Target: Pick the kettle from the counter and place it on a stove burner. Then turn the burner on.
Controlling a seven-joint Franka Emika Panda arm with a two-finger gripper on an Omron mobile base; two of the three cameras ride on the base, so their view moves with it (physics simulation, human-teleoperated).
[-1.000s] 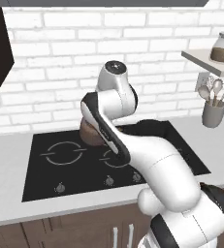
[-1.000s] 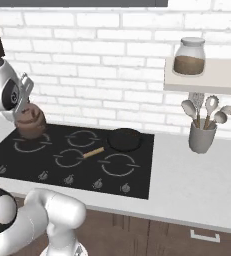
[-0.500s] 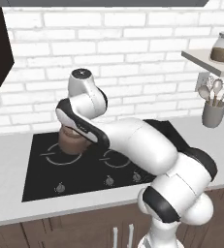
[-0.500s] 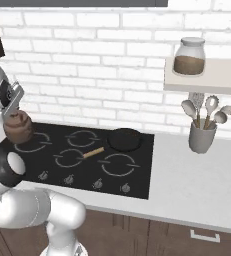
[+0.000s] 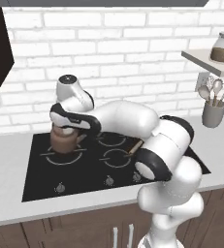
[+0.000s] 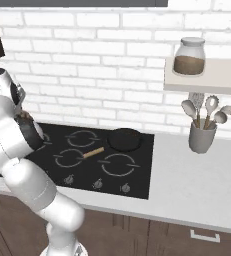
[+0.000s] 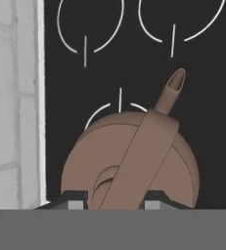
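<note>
— Where is the kettle found?

— It is seen on the left part of the stove, over the front-left ring marking, which is the burner with its short side dashes. From the left base view it cannot be told whether its base is resting on the glass or held just above it. In the hand view the brown body, arched handle and short spout are seen from above, with the spout pointed away over the black glass.

— How is the gripper reported?

— It is closed around the kettle's handle, which is seen running between the two dark fingertips at the bottom of the hand view. The hand is positioned directly above the kettle.

— What else is recorded on the stove?

— A black frying pan is noted on the rear right ring, its wooden handle lying toward the centre. A row of small knobs is seen along the front edge.

— And the surroundings?

— The pale counter is seen either side of the stove. A grey utensil holder stands on it at the right, below a shelf on which a jar is kept.
</note>
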